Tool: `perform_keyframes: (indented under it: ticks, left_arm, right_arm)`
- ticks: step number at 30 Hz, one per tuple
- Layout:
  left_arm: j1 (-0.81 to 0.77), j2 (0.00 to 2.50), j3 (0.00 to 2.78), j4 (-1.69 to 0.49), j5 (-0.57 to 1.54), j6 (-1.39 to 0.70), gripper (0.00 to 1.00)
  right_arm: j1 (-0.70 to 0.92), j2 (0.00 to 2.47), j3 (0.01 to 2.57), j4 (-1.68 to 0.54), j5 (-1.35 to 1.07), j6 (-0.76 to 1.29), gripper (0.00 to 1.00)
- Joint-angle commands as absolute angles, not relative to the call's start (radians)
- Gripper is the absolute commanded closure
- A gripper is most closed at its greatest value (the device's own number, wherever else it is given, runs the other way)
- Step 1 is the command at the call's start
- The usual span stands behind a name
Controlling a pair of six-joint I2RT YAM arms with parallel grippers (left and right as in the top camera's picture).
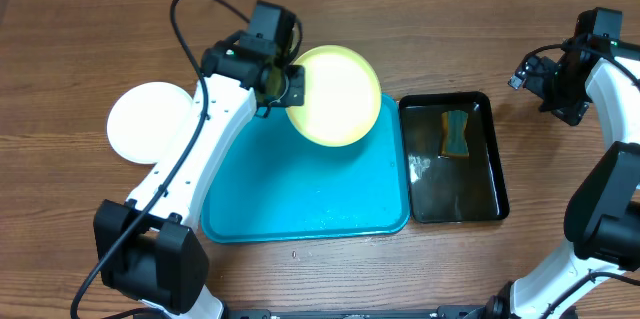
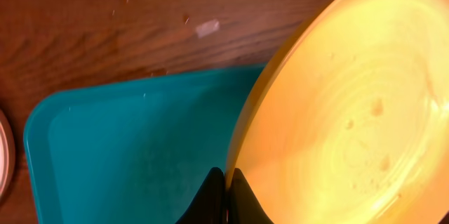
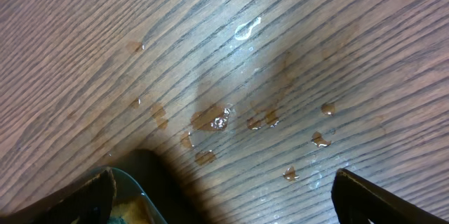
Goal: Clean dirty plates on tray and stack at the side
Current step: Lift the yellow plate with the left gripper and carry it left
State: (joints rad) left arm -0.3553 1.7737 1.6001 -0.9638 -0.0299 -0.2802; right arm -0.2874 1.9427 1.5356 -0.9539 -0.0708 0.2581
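Note:
My left gripper is shut on the left rim of the pale yellow plate and holds it lifted and tilted over the far right part of the turquoise tray. In the left wrist view the fingertips pinch the plate's edge, and the plate carries small specks. A white plate lies on the table left of the tray; whether another plate lies under it I cannot tell. My right gripper is open and empty above bare wood at the right, its fingers wide apart.
A black tray holding water and a yellow-and-green sponge stands right of the turquoise tray. Water drops lie on the wood under my right gripper. The black tray's corner shows at the lower left of the right wrist view.

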Motion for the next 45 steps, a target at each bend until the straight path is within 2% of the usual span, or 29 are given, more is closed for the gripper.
perform_keyframes:
  ticks: [1, 8, 14, 27, 39, 45]
  left_arm:
    - [-0.427, 1.752, 1.664, -0.941, -0.123, -0.272, 0.96]
    - [-0.589, 1.752, 1.692, -0.837, -0.29, -0.289, 0.96]
    - [-0.742, 1.752, 1.692, -0.726, -0.524, -0.248, 0.96]
    - [-1.072, 1.752, 1.692, -0.45, -1.029, 0.233, 0.96]
    - [-1.145, 1.752, 1.692, -0.178, -1.179, 0.615, 0.96]
    - [-1.143, 1.752, 1.692, -0.128, -1.185, 0.578, 0.96]
  right_arm:
    - [-0.288, 1.919, 1.554, -0.948, -0.069, 0.263, 0.0]
    - [-0.288, 1.919, 1.554, -0.948, -0.069, 0.263, 0.0]
    - [-0.288, 1.919, 1.554, -0.948, -0.069, 0.263, 0.0]
    - [-0.288, 1.919, 1.554, -0.948, -0.069, 0.263, 0.0]
    - [-0.288, 1.919, 1.554, -0.948, -0.069, 0.263, 0.0]
    - [-0.288, 1.919, 1.554, -0.948, -0.069, 0.263, 0.0]
